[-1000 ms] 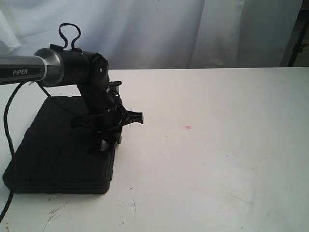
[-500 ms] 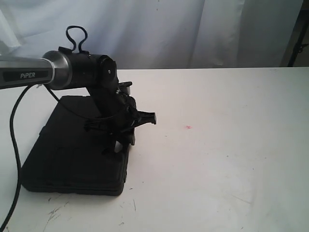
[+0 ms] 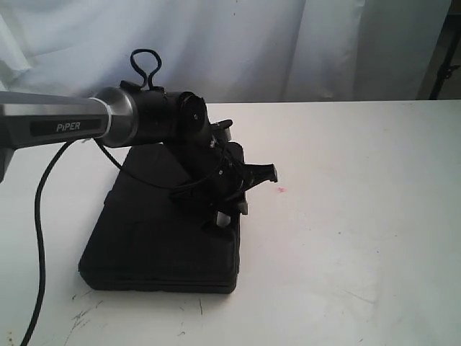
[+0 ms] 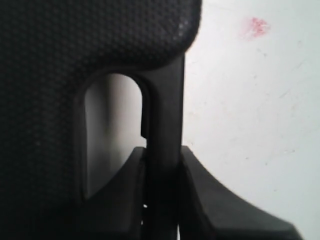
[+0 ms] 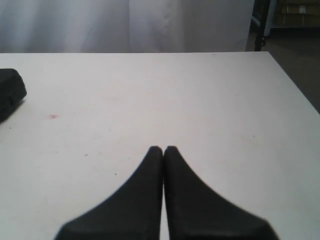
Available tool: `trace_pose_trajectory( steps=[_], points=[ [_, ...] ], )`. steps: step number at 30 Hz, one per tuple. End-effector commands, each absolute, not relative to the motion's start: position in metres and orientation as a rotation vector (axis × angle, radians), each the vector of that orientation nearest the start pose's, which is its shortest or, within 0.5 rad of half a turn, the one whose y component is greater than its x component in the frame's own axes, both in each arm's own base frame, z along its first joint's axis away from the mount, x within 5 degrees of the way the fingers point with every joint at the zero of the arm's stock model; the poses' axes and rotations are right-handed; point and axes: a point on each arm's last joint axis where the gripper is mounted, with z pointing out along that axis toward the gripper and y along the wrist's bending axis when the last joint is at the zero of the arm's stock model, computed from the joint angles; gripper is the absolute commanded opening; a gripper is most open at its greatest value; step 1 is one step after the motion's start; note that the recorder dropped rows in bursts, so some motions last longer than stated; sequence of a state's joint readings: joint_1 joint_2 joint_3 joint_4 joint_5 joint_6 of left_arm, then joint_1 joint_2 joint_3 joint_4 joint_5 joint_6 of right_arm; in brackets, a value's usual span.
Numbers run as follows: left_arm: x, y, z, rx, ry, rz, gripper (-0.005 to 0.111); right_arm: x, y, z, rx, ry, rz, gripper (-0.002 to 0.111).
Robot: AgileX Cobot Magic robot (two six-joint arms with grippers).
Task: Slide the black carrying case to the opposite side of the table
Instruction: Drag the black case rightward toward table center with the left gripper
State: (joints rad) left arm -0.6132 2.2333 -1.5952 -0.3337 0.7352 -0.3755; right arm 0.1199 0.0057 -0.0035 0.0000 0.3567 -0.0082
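The black carrying case (image 3: 158, 231) lies flat on the white table (image 3: 346, 216), left of the middle. My left gripper (image 3: 225, 215) stands at the case's right edge, shut on the case's handle (image 4: 165, 110); both fingers press the handle bar from either side. A corner of the case (image 5: 10, 92) shows in the right wrist view. My right gripper (image 5: 163, 148) is shut and empty, hovering over bare table, and it is out of the exterior view.
A tiny pink spot (image 3: 280, 189) marks the table just right of the case. Black scuff marks (image 3: 86, 313) lie near the front edge. White curtains hang behind. The table's right end (image 5: 287, 80) drops off to a dark floor.
My left gripper has dragged the case to the right across the table, about a hundred pixels since the first picture. The case's right edge now lies close to the pink spot.
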Motion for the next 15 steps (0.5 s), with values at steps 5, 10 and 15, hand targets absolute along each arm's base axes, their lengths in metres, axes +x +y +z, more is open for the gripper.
trace_pose_trajectory(
  steps=[5, 10, 15],
  points=[
    [0.357, -0.303, 0.136, -0.039, 2.869, -0.694, 0.0, 0.053, 0.006, 0.182, -0.118, 1.823, 0.066, 0.0],
    [0.355, -0.309, 0.138, -0.062, 2.848, -0.73, 0.0, 0.053, 0.006, 0.182, -0.118, 1.823, 0.066, 0.0],
    [0.36, -0.316, 0.147, -0.052, 2.821, -0.765, 0.0, 0.053, 0.006, 0.182, -0.118, 1.823, 0.066, 0.0]
  ],
)
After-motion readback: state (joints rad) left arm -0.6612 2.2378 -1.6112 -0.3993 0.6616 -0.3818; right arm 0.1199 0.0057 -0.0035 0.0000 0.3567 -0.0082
